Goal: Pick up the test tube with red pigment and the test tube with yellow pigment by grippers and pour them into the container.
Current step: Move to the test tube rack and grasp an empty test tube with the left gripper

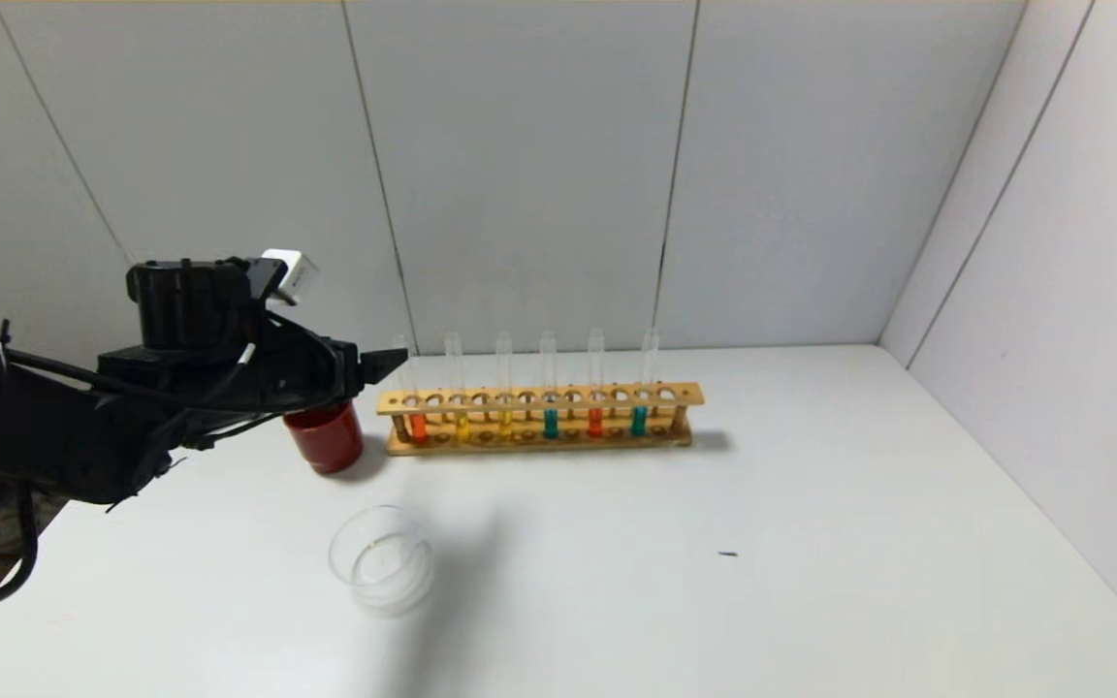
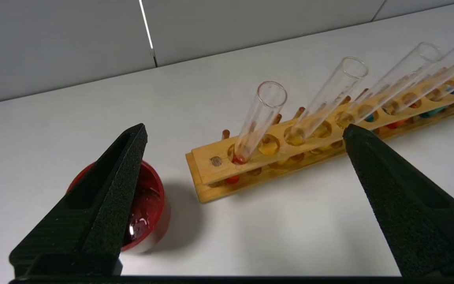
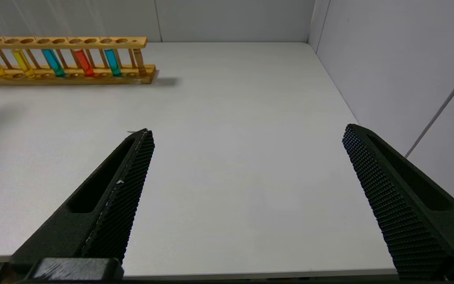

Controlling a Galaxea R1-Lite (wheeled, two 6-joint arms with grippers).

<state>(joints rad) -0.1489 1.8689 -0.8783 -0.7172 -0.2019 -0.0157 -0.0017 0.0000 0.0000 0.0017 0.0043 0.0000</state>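
A wooden rack [image 1: 685, 394] holds several tubes. A red-pigment tube [image 1: 418, 425] stands at its left end and another [image 1: 595, 422] farther right. Two yellow-pigment tubes [image 1: 462, 427] stand beside the left red one. The clear glass container [image 1: 382, 560] sits in front, left of centre. My left gripper [image 1: 384, 365] is open and empty, hovering above the table just left of the rack's end. In the left wrist view the gripper [image 2: 244, 126] faces the end red tube [image 2: 258, 118] and the first yellow tube [image 2: 329, 98]. My right gripper [image 3: 247, 129] is open and empty over bare table.
A dark red cup [image 1: 326, 436] holding dark liquid stands under the left gripper, also in the left wrist view [image 2: 152, 197]. Teal tubes [image 1: 551, 423] stand in the rack. White walls close the back and right. A small dark speck [image 1: 728, 554] lies on the table.
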